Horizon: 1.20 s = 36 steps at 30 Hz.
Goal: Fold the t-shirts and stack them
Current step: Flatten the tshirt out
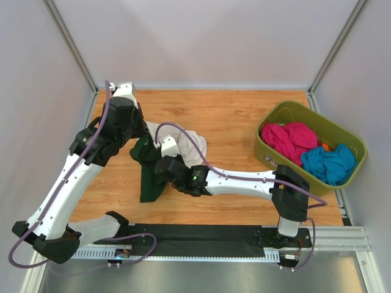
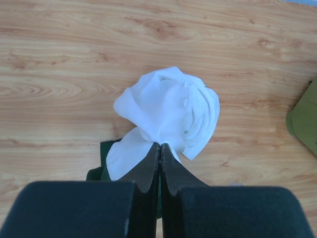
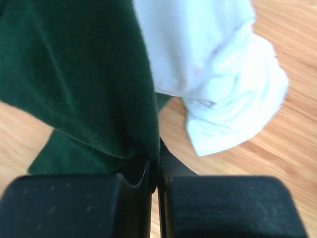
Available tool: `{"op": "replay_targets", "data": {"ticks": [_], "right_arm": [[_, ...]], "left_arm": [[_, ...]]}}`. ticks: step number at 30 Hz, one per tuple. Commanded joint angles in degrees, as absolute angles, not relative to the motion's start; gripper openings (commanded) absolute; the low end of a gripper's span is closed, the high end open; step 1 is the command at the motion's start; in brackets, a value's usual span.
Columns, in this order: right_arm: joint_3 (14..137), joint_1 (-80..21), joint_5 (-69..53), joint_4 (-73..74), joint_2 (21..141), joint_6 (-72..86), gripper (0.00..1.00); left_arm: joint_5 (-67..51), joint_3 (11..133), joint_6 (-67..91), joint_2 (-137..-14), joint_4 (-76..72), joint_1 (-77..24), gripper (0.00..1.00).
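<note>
A crumpled t-shirt (image 1: 186, 146), part white and part dark green, is partly lifted off the wooden table. My left gripper (image 1: 148, 129) is shut on an edge of the white part, which bunches just beyond the fingertips. My right gripper (image 1: 165, 166) is shut on a fold of the dark green part, lifted off the table, with the white part hanging beside it. A strip of green cloth (image 2: 101, 163) shows under the white part in the left wrist view.
An olive green bin (image 1: 351, 140) at the right holds a magenta t-shirt (image 1: 290, 139) and a blue t-shirt (image 1: 330, 163), with a bit of orange between them. Its corner shows in the left wrist view (image 2: 304, 119). Grey walls enclose the table.
</note>
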<state>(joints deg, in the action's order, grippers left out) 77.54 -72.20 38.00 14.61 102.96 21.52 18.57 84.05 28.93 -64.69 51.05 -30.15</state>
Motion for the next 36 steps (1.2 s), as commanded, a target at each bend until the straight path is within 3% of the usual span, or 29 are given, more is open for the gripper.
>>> {"op": "replay_targets", "data": {"ticks": [1, 11, 15, 19, 23, 27, 36], "right_arm": [[78.8, -72.3, 47.8, 17.3, 98.7, 21.3, 0.00], [74.3, -63.1, 49.2, 23.6, 74.7, 10.7, 0.00], [78.6, -58.9, 49.6, 23.2, 69.5, 0.5, 0.00], [87.0, -57.2, 51.4, 21.8, 67.6, -10.1, 0.00], [94.4, -56.8, 51.0, 19.1, 69.9, -20.5, 0.00], [99.2, -55.7, 48.3, 13.9, 74.3, -27.0, 0.00], [105.8, -51.7, 29.6, 13.3, 96.2, -22.0, 0.00]], "left_arm": [[19.5, 86.5, 26.1, -62.9, 50.2, -29.4, 0.00], [12.6, 91.9, 24.2, -65.8, 51.0, -29.2, 0.00], [4.3, 92.5, 27.6, -65.9, 49.0, -30.5, 0.00], [9.1, 95.2, 28.6, -66.9, 50.2, -38.9, 0.00], [9.8, 96.2, 32.8, -66.7, 52.9, -45.3, 0.00], [18.1, 88.3, 37.7, -62.1, 54.1, -45.1, 0.00], [5.0, 65.7, 41.1, -56.5, 49.6, -25.2, 0.00]]}}
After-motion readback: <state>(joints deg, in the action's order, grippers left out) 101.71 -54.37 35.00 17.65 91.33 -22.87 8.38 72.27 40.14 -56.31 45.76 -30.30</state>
